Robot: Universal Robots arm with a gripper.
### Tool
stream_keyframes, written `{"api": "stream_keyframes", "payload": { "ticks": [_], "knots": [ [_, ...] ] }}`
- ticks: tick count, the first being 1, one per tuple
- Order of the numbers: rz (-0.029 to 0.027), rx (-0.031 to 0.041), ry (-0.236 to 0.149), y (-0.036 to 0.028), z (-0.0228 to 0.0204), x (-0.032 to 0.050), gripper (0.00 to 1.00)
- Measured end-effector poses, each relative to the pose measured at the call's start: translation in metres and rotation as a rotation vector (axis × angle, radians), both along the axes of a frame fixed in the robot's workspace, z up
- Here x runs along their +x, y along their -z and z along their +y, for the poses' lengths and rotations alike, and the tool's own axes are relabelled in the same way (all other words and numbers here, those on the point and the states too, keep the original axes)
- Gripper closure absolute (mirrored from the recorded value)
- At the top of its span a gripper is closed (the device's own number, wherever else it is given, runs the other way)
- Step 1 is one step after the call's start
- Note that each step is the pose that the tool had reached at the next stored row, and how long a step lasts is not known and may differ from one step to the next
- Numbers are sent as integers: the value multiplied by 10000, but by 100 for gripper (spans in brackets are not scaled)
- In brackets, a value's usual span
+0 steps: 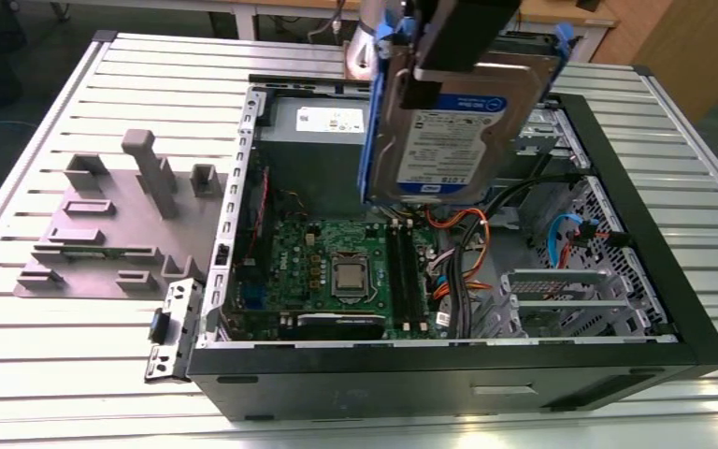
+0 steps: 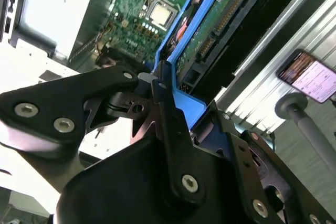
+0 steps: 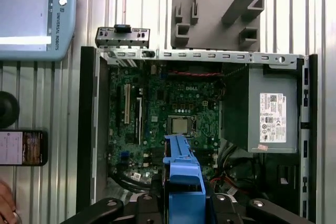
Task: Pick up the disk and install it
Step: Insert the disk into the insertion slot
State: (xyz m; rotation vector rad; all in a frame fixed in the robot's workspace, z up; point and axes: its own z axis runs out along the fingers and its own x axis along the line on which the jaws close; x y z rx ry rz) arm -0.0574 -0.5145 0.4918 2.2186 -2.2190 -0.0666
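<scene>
Black fingers (image 2: 170, 124) of the gripper (image 1: 434, 82) are clamped tight on the blue frame edge of the disk (image 1: 459, 140). The disk hangs upright just below them, its labelled silver face showing, clear above the motherboard (image 1: 334, 257) inside the open computer case (image 1: 696, 327).

The gripper (image 1: 424, 82) runs off the exterior view's upper edge, and the disk (image 1: 459, 140) it clamps masks part of the case (image 1: 459, 374) interior behind it (label print too small to read). In the first wrist view the phone (image 3: 21, 148) and the teach pendant (image 3: 31, 19) are cropped by the picture's edge.
</scene>
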Motion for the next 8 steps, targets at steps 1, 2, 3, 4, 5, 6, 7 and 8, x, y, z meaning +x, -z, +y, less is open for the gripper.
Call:
{"api": "stream_keyframes", "payload": {
  "ticks": [1, 2, 3, 4, 5, 6, 7, 8],
  "knots": [
    [-1, 0, -1, 1, -2, 45, 64],
    [0, 0, 0, 3, -3, 83, 64],
    [-1, 1, 0, 5, -8, 108, 64],
    [0, -1, 0, 6, -14, 126, 64],
    [0, -2, -1, 8, -28, 134, 64],
    [0, -1, -1, 11, -54, 138, 64],
    [0, 0, -1, 14, -84, 140, 64],
    [0, 0, 0, 18, -117, 142, 64]
  ]
}}
